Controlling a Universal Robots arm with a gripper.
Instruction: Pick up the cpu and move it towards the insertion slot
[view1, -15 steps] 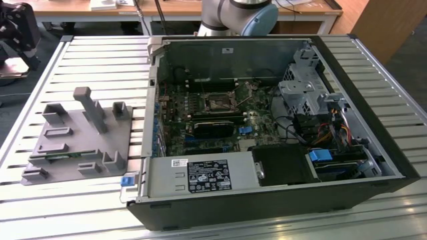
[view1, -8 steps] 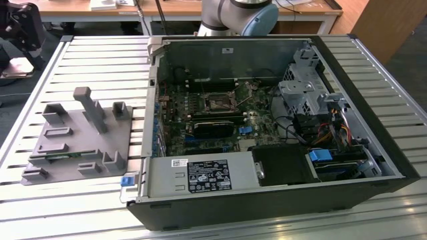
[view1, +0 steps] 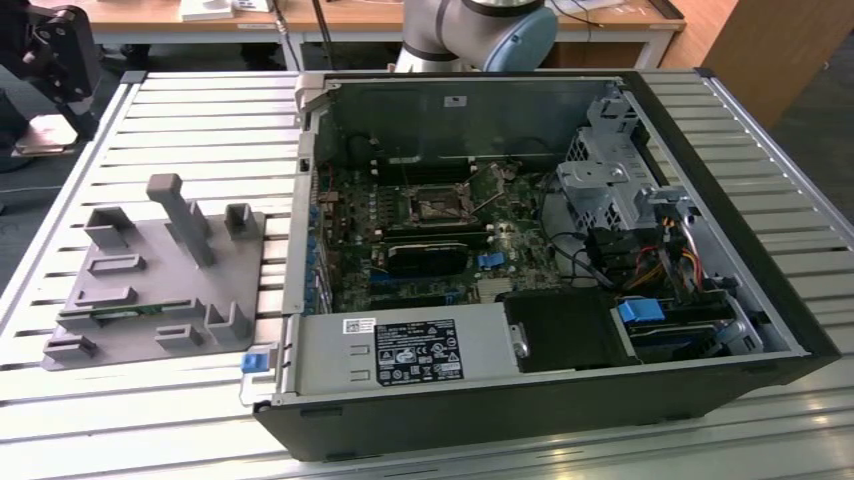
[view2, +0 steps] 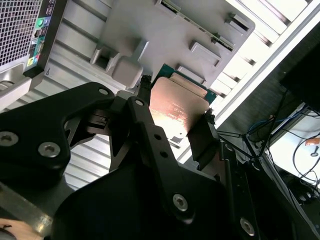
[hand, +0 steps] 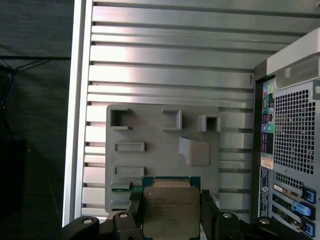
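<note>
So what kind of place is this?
Probably a robotics lab bench for PC assembly: an open computer case on a slatted metal table, a grey fixture beside it, and the gripper holding the cpu.
</note>
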